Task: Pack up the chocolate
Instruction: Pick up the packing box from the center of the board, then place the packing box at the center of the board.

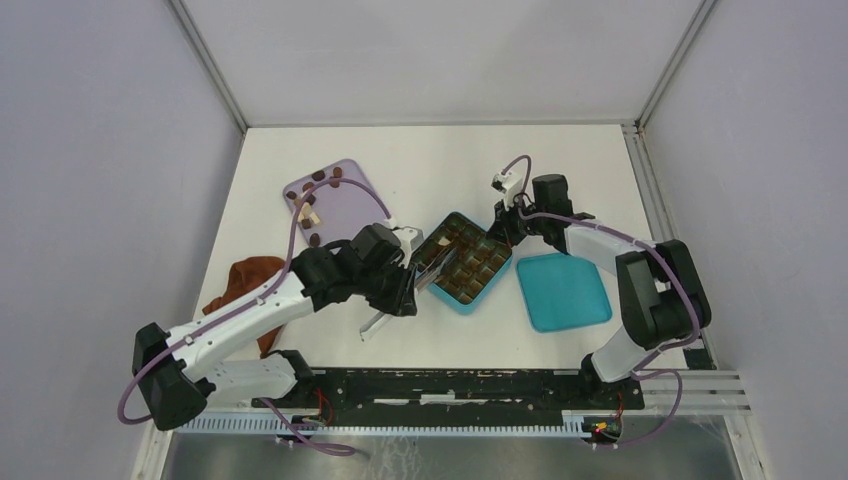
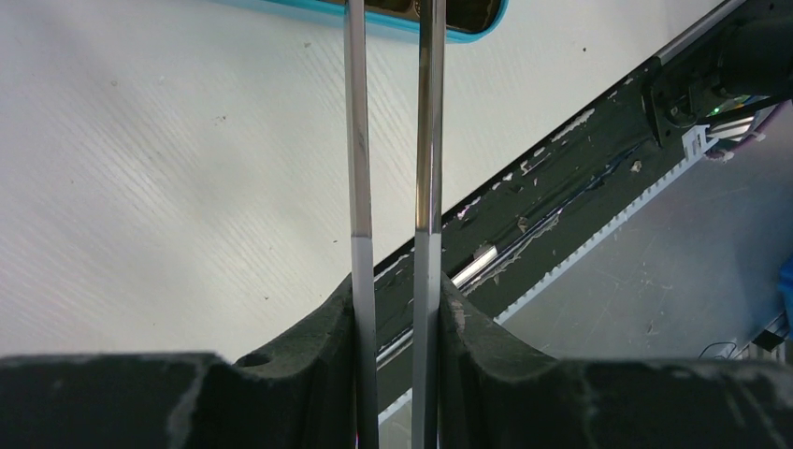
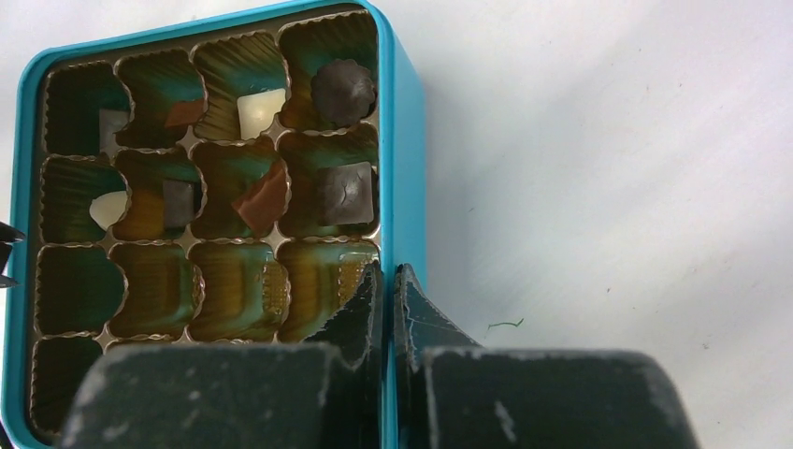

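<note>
Progress: eight cells of teal box [image 3: 402, 140] hold chocolate [image 3: 342, 92]; more waits on lilac tray [image 1: 345, 195]. Left gripper [image 2: 397, 290] clamps tweezers [image 2: 358, 140]; right gripper [image 3: 388, 299] pinches box wall.

teal square box [image 3: 402, 140] with gold ribbed cells on the white desk [image 1: 420, 160], flat teal lid [image 1: 563, 291] just right of the box, lilac tray [image 1: 345, 205] up-left of the box, rumpled reddish-brown cloth [image 1: 250, 280] way off left of the box
</note>
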### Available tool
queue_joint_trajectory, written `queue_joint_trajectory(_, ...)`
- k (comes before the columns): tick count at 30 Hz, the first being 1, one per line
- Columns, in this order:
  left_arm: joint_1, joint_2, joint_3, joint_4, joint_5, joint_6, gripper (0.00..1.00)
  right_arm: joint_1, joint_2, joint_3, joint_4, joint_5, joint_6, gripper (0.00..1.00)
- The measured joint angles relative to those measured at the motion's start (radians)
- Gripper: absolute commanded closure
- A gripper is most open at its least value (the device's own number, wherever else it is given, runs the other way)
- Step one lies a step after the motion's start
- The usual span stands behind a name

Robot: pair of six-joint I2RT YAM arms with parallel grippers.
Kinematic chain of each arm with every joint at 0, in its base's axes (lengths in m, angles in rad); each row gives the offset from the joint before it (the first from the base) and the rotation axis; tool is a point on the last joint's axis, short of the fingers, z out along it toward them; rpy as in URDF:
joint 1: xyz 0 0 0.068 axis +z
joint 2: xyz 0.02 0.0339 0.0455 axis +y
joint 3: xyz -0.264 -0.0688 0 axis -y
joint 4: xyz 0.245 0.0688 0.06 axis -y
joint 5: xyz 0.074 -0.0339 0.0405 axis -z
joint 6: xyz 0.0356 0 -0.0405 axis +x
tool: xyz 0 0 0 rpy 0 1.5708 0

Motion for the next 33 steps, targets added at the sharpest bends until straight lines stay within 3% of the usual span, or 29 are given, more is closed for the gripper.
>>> queue_joint_trajectory(9,-0.019,0.044,0.0,-0.021,-0.002,0.0,0.98,-0.003,0.054,0.0,0.001,-0.005,-0.002,0.95)
queue_joint_trajectory(21,-0.072,0.1,0.001,-0.025,-0.027,-0.001,0.97,-0.006,0.071,0.008,0.004,-0.042,0.005,0.66)
queue_joint_trajectory(25,-0.075,0.11,0.003,-0.031,-0.035,-0.001,0.94,-0.008,0.071,0.01,0.003,-0.055,0.004,0.6)
queue_joint_trajectory(33,-0.077,0.133,0.011,-0.032,-0.049,-0.001,0.74,-0.01,0.071,0.011,0.003,-0.066,0.004,0.5)
